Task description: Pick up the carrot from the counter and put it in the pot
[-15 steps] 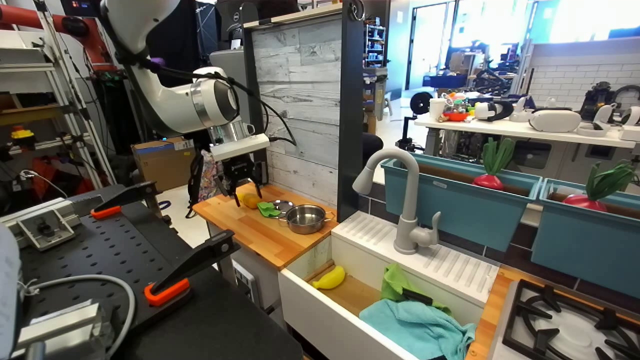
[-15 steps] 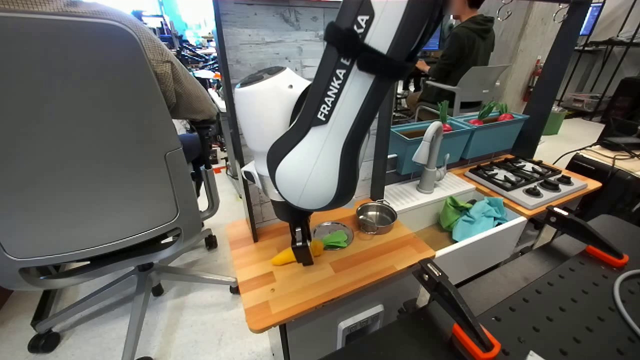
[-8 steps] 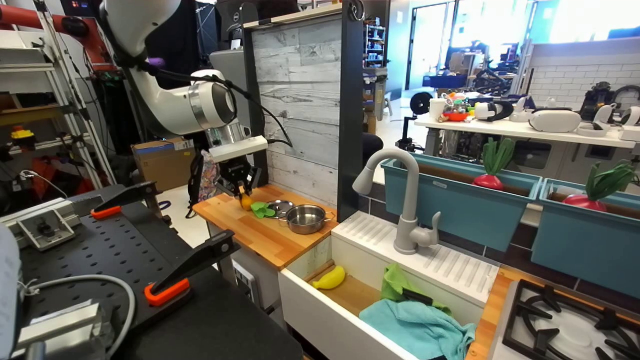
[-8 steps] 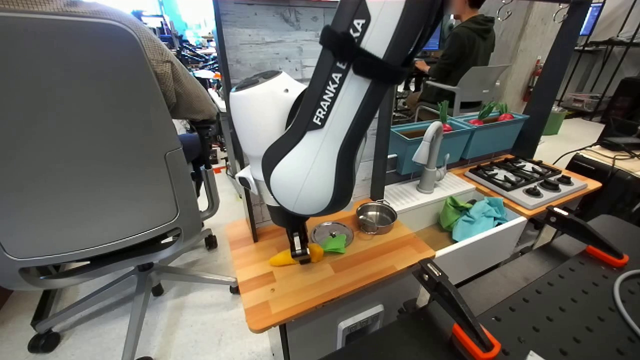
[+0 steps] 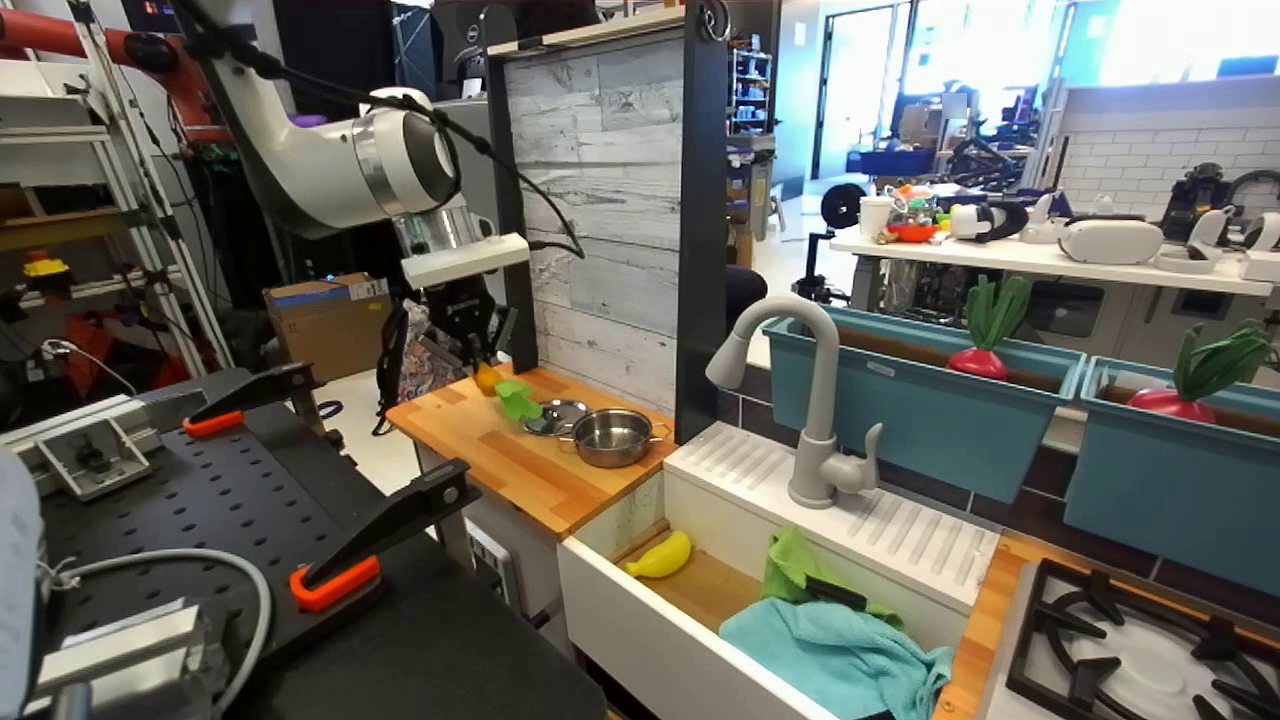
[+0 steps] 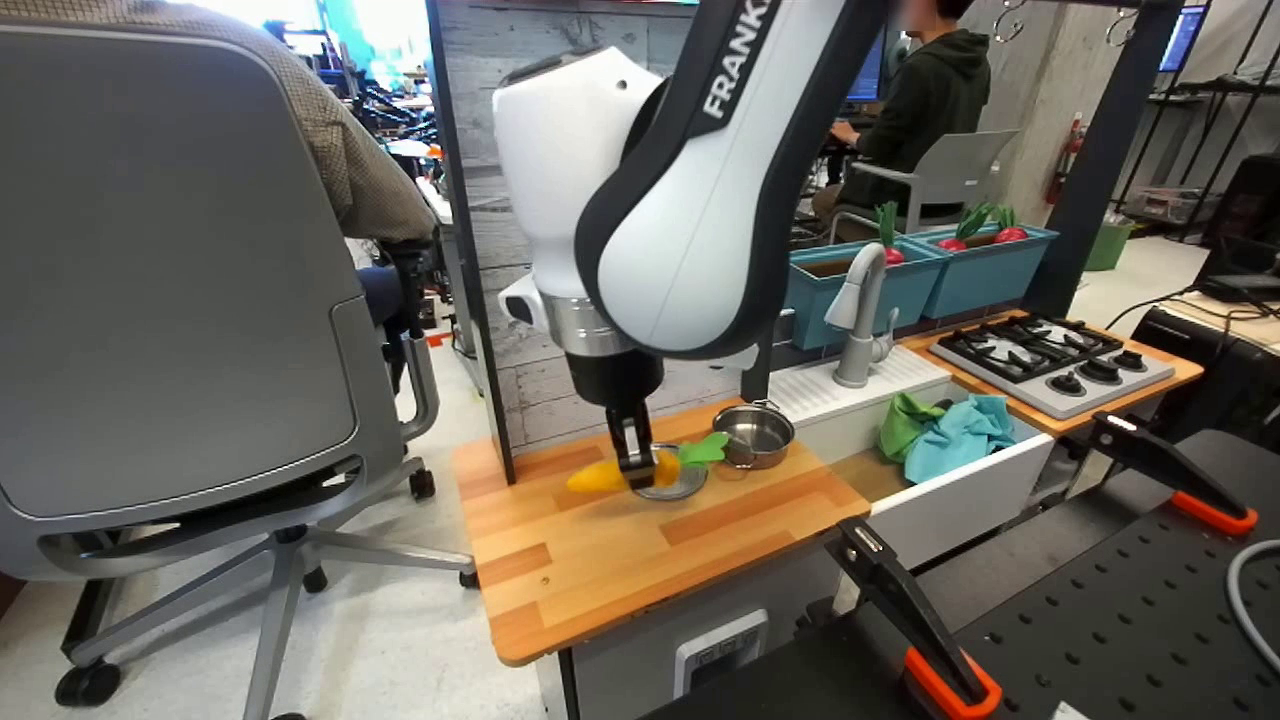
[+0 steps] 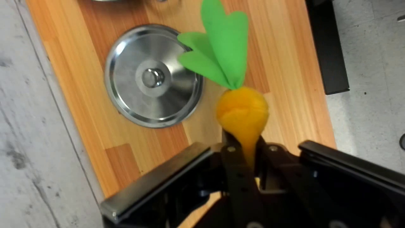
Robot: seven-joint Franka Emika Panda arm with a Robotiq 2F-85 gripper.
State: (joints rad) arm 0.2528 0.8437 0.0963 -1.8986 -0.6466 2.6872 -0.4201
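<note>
The carrot, yellow-orange with green leaves, is squeezed between the fingers of my gripper. Its leafy end points away from the gripper in the wrist view; the narrow end is hidden behind the fingers. In an exterior view the carrot hangs level just above the wooden counter, with a faint shadow beneath. The silvery pot stands uncovered on the counter, to the right of the carrot's leaves there. An exterior view also shows the pot at the counter's sink end, with nothing visible inside.
A round metal lid with a knob lies on the counter beside the pot, under the carrot's leaves. A wood-look wall panel rises behind the counter. The white sink adjoins it, holding a yellow banana and cloths.
A second ago my gripper stood open around the carrot lying on the counter. The jaws then closed on it, and gripper and carrot have since risen off the surface.
</note>
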